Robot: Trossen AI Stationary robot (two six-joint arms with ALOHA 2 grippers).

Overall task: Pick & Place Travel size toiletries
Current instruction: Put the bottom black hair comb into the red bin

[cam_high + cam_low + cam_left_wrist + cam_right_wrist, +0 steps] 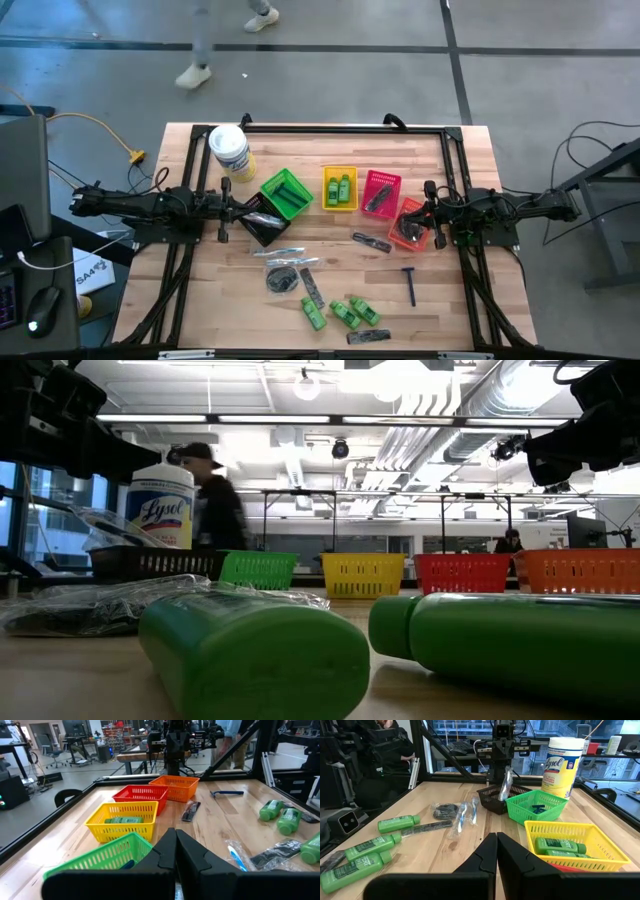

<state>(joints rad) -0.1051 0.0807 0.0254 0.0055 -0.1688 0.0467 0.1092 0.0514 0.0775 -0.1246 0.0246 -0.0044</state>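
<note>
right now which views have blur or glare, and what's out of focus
High view: a person walking past the table is motion-smeared, and the floor shows soft sheen. Low view: the near green bottles fill the foreground out of focus, and ceiling lights glare. Left wrist view: the left gripper is a dark, soft shape at the bottom.

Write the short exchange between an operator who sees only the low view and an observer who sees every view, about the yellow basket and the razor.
Operator: What is inside the yellow basket?
Observer: Two green bottles lie in the yellow basket.
Operator: Is a razor loose anywhere?
Observer: Yes, one razor lies on the table, on the right arm's side, apart from the baskets.
</note>
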